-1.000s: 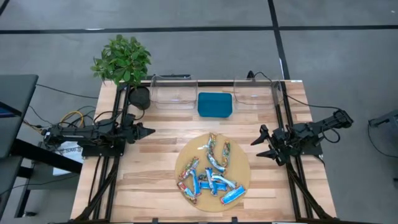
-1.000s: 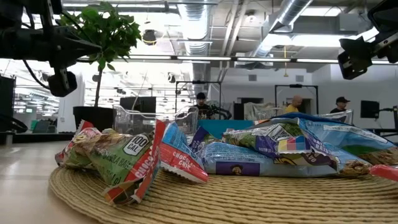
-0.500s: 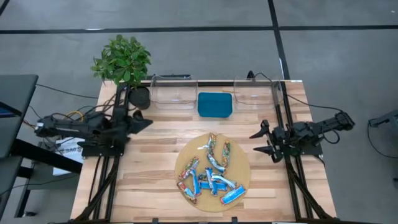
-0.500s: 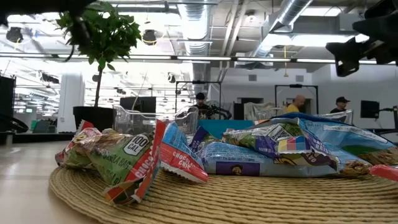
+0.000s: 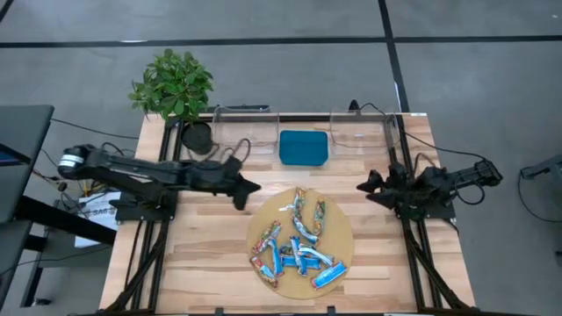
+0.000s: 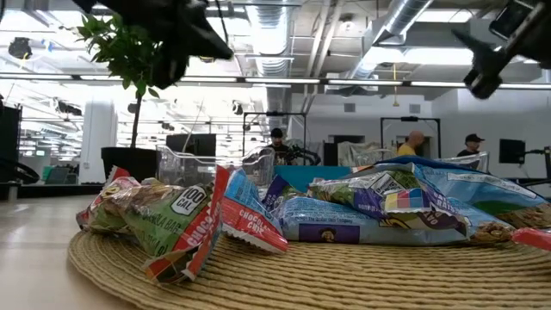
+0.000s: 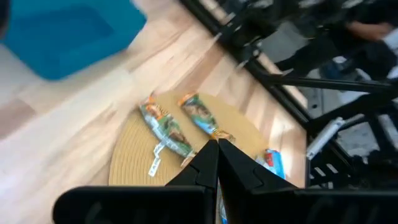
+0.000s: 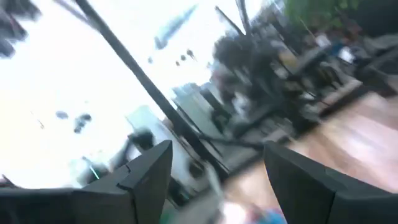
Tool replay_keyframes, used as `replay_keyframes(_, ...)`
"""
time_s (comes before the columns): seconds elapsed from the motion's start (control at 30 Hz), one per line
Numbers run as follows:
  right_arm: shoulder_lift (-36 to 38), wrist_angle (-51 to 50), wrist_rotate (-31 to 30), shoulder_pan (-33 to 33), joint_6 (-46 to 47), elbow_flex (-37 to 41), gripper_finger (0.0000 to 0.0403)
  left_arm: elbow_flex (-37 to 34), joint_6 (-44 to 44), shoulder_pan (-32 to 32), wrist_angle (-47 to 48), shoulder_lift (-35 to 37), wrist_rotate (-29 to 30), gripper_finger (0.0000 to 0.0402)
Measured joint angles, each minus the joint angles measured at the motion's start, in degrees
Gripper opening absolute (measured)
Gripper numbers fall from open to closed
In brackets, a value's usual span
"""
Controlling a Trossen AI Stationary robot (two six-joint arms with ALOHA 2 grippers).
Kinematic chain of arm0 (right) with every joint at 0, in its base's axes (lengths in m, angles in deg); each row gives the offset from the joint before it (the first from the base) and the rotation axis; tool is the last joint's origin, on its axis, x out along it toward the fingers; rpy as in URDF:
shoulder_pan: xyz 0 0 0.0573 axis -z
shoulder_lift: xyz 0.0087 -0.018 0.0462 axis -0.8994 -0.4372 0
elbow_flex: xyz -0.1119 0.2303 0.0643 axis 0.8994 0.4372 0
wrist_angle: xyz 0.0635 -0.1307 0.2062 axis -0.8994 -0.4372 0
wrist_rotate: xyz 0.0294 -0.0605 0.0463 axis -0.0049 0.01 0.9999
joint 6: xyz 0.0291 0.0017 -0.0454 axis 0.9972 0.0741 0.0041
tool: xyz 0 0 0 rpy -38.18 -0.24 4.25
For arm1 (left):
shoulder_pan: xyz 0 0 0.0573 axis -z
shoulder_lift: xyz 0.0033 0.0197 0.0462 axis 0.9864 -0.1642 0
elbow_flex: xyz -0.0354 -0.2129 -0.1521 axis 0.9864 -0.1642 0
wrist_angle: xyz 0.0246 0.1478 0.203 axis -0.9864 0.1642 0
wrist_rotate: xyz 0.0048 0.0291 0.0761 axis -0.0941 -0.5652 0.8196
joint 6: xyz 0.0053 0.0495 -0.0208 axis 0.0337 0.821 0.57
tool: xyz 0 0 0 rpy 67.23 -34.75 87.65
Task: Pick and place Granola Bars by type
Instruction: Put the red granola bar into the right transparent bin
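Several granola bars (image 5: 297,242), bright blue, blue-and-silver and red-and-tan, lie piled on a round woven mat (image 5: 342,230) near the table's front; the low view shows them close up (image 6: 198,220). My left gripper (image 5: 255,186) is shut and empty, just off the mat's far left rim and above the table; in the left wrist view its tips (image 7: 214,144) point at two bars (image 7: 166,129) on the mat. My right gripper (image 5: 363,185) is open and empty, right of the mat's far right rim; its fingers stand wide apart (image 8: 214,165).
A teal tray (image 5: 304,147) stands at the far middle between two clear bins (image 5: 245,132) (image 5: 361,129). A potted plant (image 5: 173,84) is at the far left corner. Black frame rails run along both table sides. People show in the room beyond the table.
My left arm has swung out from the table's left edge toward the right, its gripper now at the mat's far left rim. My right gripper has moved a little toward the far edge and turned about.
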Motion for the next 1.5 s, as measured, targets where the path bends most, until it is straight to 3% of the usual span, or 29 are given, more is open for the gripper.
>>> replay_keyframes(0.17, 0.02, 8.15, -0.8, 0.0, 9.35, 0.0, 0.0244, 3.16, -7.88, -0.74, 0.04, -8.7, -0.02, 0.0)
replay_keyframes(0.33, 0.01, 8.56, -6.52, 0.02, 9.79, -0.03, 0.0244, 8.77, -6.82, -0.73, -0.33, -16.38, -1.38, 0.0)
replay_keyframes(0.43, -0.36, 1.68, -7.33, 0.0, 10.26, -1.89, 0.0244, 13.59, -5.68, -0.8, 0.26, -21.3, -2.28, 0.0)
replay_keyframes(0.57, -4.89, -15.21, -7.82, 0.0, 13.44, -8.44, 0.0244, 21.09, -1.74, -1.14, 6.95, -26.41, -4.81, 0.0)
replay_keyframes(0.73, -17.26, -30.89, -6.21, -0.04, 11.68, -20.02, 0.0244, 27.76, 8.99, -0.68, 11.8, -26.94, -2.22, 0.0)
replay_keyframes(1.0, -40.29, -51.36, 7.66, -3.33, -1.35, -36.98, 0.0244, 25.22, 14.52, 0.92, 15.15, -18.85, -2.09, 0.0)
replay_keyframes(1.17, -54.55, -58.1, 13.17, -9.58, -8.06, -43.26, 0.0244, 21.68, 12.9, 3.46, 20.36, -15.35, -2.63, 0.0)
replay_keyframes(1.33, -66.93, -60.51, 12.58, -15.99, -9.63, -47.8, 0.0244, 20.17, 12.02, 6.38, 24.48, -12.68, -2.39, 0.0)
replay_keyframes(1.5, -79.89, -59.53, 10.76, -19.33, -5.39, -53.05, 0.0244, 20.17, 11.9, 10.23, 28.63, -11.56, -1.29, 0.0)
